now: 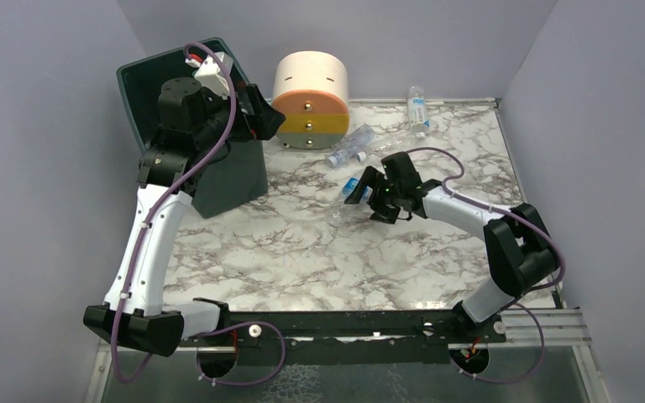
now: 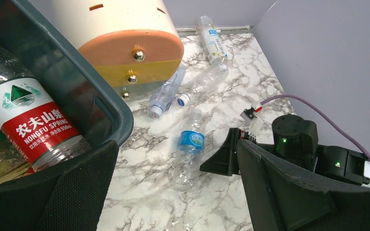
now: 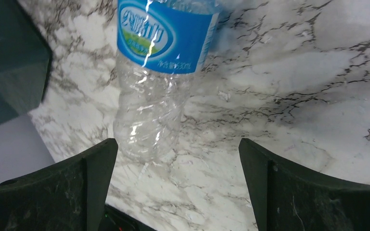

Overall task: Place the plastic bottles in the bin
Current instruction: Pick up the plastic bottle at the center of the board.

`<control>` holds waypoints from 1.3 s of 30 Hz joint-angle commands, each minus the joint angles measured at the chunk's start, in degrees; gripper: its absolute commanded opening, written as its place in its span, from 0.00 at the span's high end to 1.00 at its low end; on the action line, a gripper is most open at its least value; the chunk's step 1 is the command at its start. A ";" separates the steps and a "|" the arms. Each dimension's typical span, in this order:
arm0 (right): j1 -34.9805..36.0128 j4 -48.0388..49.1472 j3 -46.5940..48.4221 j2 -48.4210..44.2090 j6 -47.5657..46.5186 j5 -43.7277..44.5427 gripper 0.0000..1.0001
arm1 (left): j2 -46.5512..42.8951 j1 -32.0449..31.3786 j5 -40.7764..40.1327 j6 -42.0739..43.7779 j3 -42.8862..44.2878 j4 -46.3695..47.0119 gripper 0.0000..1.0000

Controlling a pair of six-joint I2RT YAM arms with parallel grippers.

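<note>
Right gripper, jaws wide and empty, above the base end of a blue-label bottle lying mid-table. Left gripper, wide and empty, by the bin at 10 o'clock, with a red-label bottle inside. Loose bottles at 1 o'clock.

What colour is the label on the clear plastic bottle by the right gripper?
Blue label; right wrist view.

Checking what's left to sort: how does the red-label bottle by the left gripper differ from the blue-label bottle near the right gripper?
Label: the red-label bottle wears red and white, the blue-label bottle blue. Place: the red-label bottle sits inside the bin; the blue-label bottle lies on the marble table, ungripped, ahead of the open right gripper. Both are clear plastic.
</note>
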 commanded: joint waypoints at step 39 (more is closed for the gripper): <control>10.05 -14.91 17.07 13.61 5.90 21.32 0.44 | -3.51 -0.60 8.45 -1.59 -3.08 3.23 0.01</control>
